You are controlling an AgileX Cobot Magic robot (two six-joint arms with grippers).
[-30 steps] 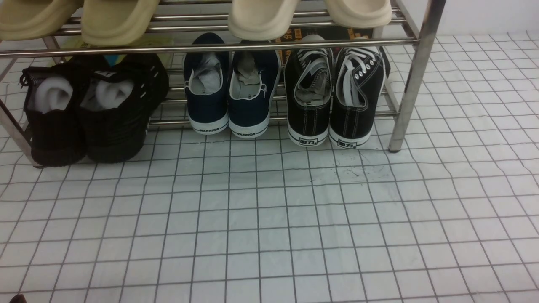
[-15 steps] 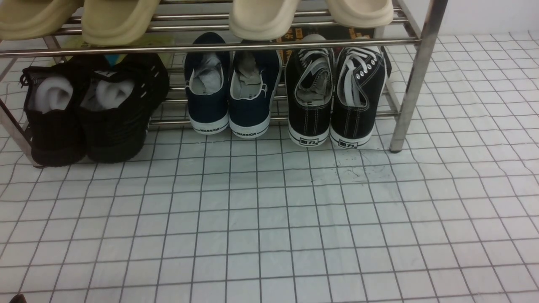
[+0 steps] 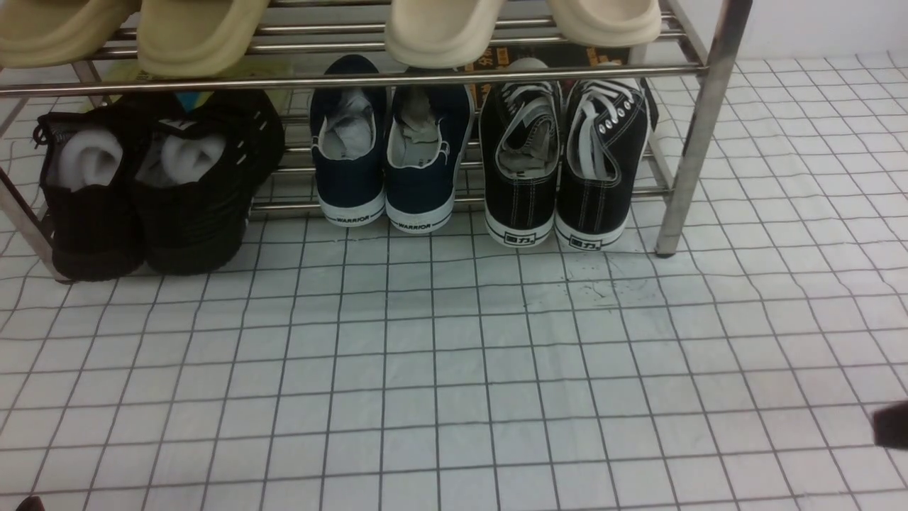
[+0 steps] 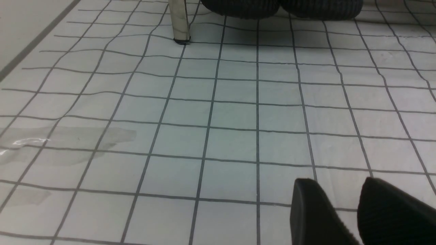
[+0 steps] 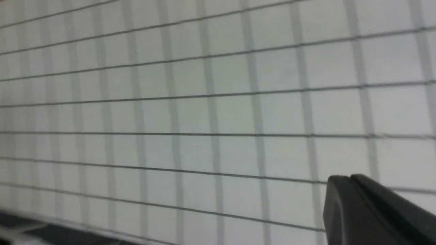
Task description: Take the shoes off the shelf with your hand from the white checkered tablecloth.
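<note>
The black canvas shoes (image 3: 560, 163) with white laces stand side by side, heels toward me, on the low tier of the chrome shelf (image 3: 699, 128), at its right end. The white checkered tablecloth (image 3: 454, 369) covers the floor in front. My right gripper (image 3: 892, 424) shows as a dark tip at the right edge, far in front of the shoes; in the right wrist view (image 5: 351, 178) its jaws are together over bare cloth. My left gripper (image 4: 338, 182) is open and empty, low over the cloth near the shelf's left leg (image 4: 179, 20).
A navy pair marked WARRIOR (image 3: 386, 156) stands left of the black canvas pair. An all-black mesh pair (image 3: 152, 184) stuffed with white paper sits at the far left, its soles in the left wrist view (image 4: 279, 5). Beige slippers (image 3: 440, 28) lie on the upper tier.
A dark tip of my right gripper has come into the front view at the right edge. The shoes and the shelf have not moved.
</note>
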